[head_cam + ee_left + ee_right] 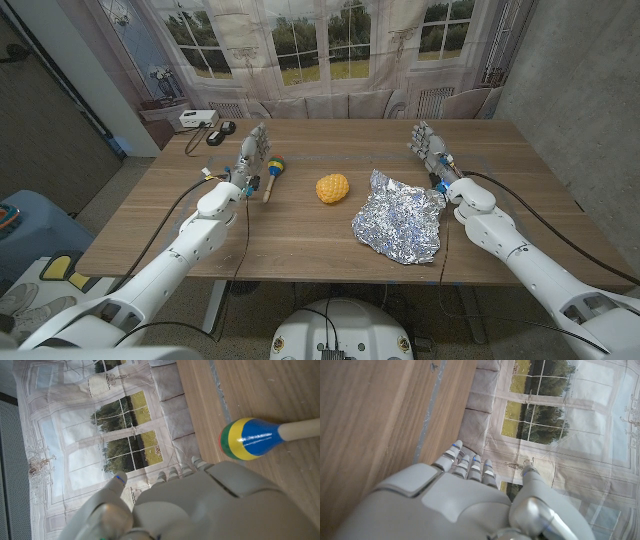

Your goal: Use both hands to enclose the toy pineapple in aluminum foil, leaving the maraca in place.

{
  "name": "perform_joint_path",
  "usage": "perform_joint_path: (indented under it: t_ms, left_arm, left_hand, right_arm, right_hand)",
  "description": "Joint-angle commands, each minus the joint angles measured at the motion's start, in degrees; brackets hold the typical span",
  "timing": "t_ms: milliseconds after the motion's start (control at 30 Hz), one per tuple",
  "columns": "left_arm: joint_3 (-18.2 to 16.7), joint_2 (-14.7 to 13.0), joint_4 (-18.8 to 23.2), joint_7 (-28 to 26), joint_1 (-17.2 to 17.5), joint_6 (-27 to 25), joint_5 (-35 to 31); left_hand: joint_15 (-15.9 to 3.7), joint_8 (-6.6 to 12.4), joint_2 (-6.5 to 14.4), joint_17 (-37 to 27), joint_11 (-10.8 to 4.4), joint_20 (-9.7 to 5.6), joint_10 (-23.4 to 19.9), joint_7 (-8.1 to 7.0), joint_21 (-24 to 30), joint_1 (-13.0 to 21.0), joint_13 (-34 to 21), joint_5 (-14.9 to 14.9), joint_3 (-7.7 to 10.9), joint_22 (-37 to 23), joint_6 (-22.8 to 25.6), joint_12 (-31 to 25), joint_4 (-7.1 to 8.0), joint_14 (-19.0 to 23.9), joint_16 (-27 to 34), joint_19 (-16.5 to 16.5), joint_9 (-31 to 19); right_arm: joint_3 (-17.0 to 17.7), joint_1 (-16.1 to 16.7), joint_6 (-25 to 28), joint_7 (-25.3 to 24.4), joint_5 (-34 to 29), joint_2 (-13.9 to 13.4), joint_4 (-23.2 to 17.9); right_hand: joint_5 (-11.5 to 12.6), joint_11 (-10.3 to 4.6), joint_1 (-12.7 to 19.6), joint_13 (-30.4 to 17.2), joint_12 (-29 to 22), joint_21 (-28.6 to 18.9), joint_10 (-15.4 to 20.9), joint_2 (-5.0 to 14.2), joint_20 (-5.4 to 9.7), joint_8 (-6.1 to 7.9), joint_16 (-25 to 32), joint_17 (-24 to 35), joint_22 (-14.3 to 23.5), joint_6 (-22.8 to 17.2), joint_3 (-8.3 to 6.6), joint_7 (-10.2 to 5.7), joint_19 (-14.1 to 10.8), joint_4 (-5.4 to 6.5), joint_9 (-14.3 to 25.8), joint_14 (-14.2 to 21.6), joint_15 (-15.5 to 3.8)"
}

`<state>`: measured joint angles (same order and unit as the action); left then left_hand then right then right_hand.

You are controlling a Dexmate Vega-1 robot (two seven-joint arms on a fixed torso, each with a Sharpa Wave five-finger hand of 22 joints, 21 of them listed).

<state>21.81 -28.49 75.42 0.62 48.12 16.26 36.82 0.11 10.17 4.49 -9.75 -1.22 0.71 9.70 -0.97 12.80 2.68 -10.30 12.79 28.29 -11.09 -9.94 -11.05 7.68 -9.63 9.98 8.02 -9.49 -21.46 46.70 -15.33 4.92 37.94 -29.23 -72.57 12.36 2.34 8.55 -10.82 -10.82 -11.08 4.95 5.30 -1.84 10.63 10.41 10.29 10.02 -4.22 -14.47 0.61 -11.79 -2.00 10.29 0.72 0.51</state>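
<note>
Both robot hands, left (252,158) and right (432,152), hang wide, empty (maraca (271,174) beside left); reaching for pineapple (332,188) or foil (400,226) could knock it.

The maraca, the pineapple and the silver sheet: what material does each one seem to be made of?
The maraca looks like wood: a bare pale handle and a glossy head painted in blue, yellow, green and red bands. The toy pineapple seems to be plastic or rubber, matte yellow-orange with a bumpy diamond pattern; which of the two is unclear. The foil sheet is thin aluminum foil, shiny and heavily crinkled.
</note>
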Motion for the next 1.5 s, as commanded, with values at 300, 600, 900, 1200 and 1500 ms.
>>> perform_joint_path:
  t_ms: [300, 600, 900, 1200, 1500]
  left_arm:
    - [0.8, -0.2, 3.3, -3.5, 0.7, -1.3, -2.5]
    - [1.0, -0.3, 3.4, -3.0, 1.2, -0.3, -2.9]
    - [1.1, -0.7, 4.7, -3.2, 2.0, -0.5, -3.1]
    - [1.5, -0.3, 5.0, -3.3, 1.9, -0.8, -3.2]
    - [2.2, 0.3, 4.4, -3.1, 1.0, -1.3, -3.4]
  left_hand:
    - [2.31, 0.7, 1.2, -0.2, 1.75, 2.23, 4.3, -2.36, 0.5, 0.3, -0.2, 0.2, 0.0, -0.2, -3.2, -0.8, -0.33, -4.5, 0.8, -0.4, -0.4]
    - [3.23, 0.92, 0.4, -0.2, 2.73, 3.9, 1.8, -3.16, 0.7, 0.5, -0.3, 0.1, -0.42, -0.2, -1.8, -1.6, -0.81, -2.8, 1.1, -1.1, -0.4]
    - [3.33, 1.0, 0.1, -0.2, 2.83, 4.08, 1.4, -3.07, 0.7, 0.6, -0.3, 0.0, -0.55, -0.2, -1.3, -1.7, -1.01, -2.6, 1.0, -1.2, -0.5]
    - [3.36, 0.97, 0.1, -0.2, 2.88, 4.13, 1.5, -3.0, 0.7, 0.6, -0.4, 0.0, -0.61, -0.2, -1.1, -1.6, -1.1, -2.6, 0.9, -1.2, -0.5]
    - [3.32, 0.88, 0.0, -0.2, 2.91, 4.29, 1.5, -2.95, 0.7, 0.7, -0.4, 0.0, -0.66, -0.2, -1.1, -1.5, -1.18, -2.6, 0.8, -1.2, -0.5]
  right_arm:
    - [0.0, 2.8, 5.5, -8.5, -5.6, -6.3, -6.0]
    - [0.8, 8.1, 9.7, -15.1, -9.7, -11.0, -14.8]
    - [1.2, 11.6, 15.2, -20.9, -13.5, -14.1, -21.2]
    - [2.9, 16.6, 21.0, -25.2, -16.1, -18.3, -28.6]
    - [5.3, 21.8, 26.0, -27.9, -16.5, -21.3, -34.3]
  right_hand:
    - [0.2, 1.28, 2.2, -0.2, -0.4, -0.2, 0.1, -1.24, -1.87, 0.4, 0.5, 0.1, 0.1, -0.4, -0.59, -0.22, -0.1, -1.88, 0.2, 0.4, 2.54]
    - [0.1, 1.42, 3.2, -0.3, -0.6, -0.4, 0.7, -2.01, -2.4, 0.86, 0.8, 0.1, 0.1, -1.5, -0.66, -0.27, -0.6, -2.97, 0.3, 1.2, 3.18]
    - [-0.1, 1.59, 4.2, -0.3, -0.7, -0.5, 1.0, -2.27, -2.73, 0.98, 1.0, 0.2, 0.1, -2.0, -0.88, -0.35, -1.0, -3.8, 0.3, 2.0, 3.19]
    - [-0.2, 1.7, 4.7, -0.4, -0.9, -0.6, 1.4, -2.44, -2.94, 1.08, 1.1, 0.2, 0.1, -2.4, -0.97, -0.24, -1.2, -4.25, 0.4, 2.3, 3.38]
    - [-0.4, 1.69, 4.9, -0.4, -0.9, -0.6, 1.6, -2.7, -3.1, 1.05, 1.2, 0.2, 0.1, -2.5, -0.92, -0.17, -1.3, -4.54, 0.4, 2.7, 3.59]
